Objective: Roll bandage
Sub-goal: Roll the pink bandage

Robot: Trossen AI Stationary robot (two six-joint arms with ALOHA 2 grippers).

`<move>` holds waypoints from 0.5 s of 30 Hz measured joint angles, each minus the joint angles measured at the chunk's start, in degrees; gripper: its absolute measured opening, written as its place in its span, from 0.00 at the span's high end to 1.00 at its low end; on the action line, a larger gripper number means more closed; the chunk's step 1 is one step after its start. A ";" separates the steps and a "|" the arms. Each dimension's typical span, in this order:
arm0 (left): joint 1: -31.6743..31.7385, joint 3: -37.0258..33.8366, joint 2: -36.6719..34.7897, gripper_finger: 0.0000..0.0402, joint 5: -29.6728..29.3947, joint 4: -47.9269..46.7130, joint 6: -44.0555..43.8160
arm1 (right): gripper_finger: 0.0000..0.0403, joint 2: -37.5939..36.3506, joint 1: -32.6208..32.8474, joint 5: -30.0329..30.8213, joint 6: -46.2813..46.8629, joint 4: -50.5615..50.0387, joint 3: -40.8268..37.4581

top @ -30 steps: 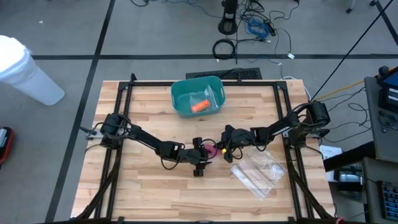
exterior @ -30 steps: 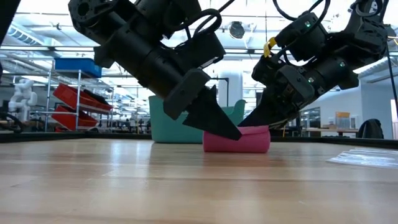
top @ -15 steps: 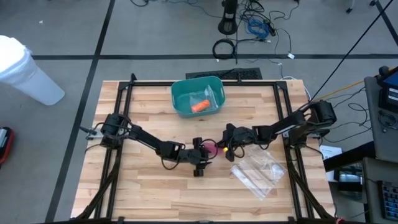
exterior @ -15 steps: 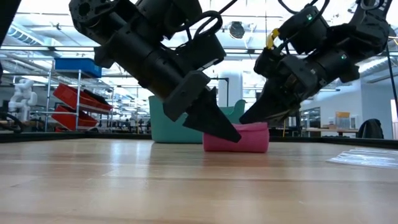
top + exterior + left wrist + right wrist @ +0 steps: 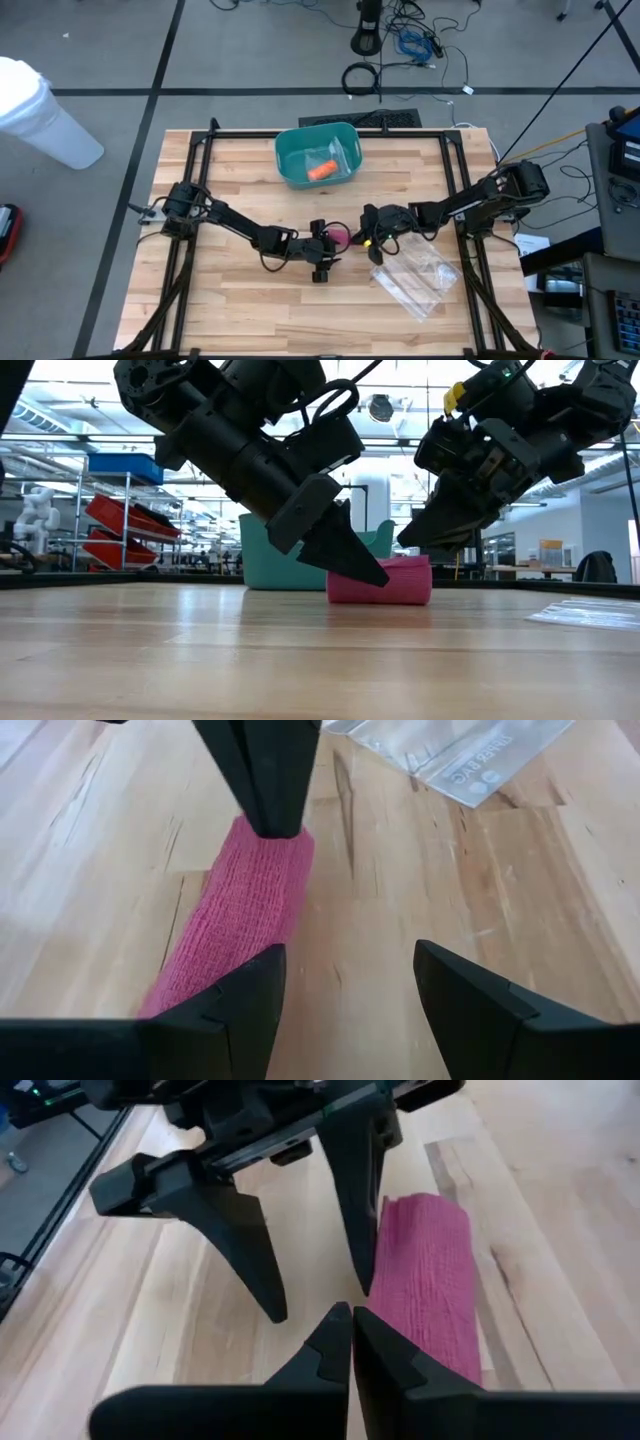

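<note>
The pink bandage (image 5: 381,582) is lying rolled, just below the teal bin (image 5: 318,155). Your left gripper (image 5: 345,990) is standing spread beside it; your right gripper (image 5: 350,1345) is pinched shut, empty. Judge it light, soft, compressible: grip mid-roll.

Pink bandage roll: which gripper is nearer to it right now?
Left. The left gripper is open with a fingertip against the pink bandage roll. The right gripper is shut and lifted just above the roll's other end.
</note>
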 joint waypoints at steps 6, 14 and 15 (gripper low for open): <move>-0.01 0.00 -0.02 0.43 0.00 0.20 -0.02 | 1.00 0.00 -0.43 0.56 -1.39 -1.12 0.02; -0.02 0.02 -0.02 0.43 0.41 0.20 -0.08 | 1.00 0.00 -1.31 2.26 -1.51 -4.81 0.11; -0.02 0.02 -0.02 0.43 0.52 0.20 -0.20 | 1.00 0.00 -1.29 2.24 -1.51 -5.08 0.11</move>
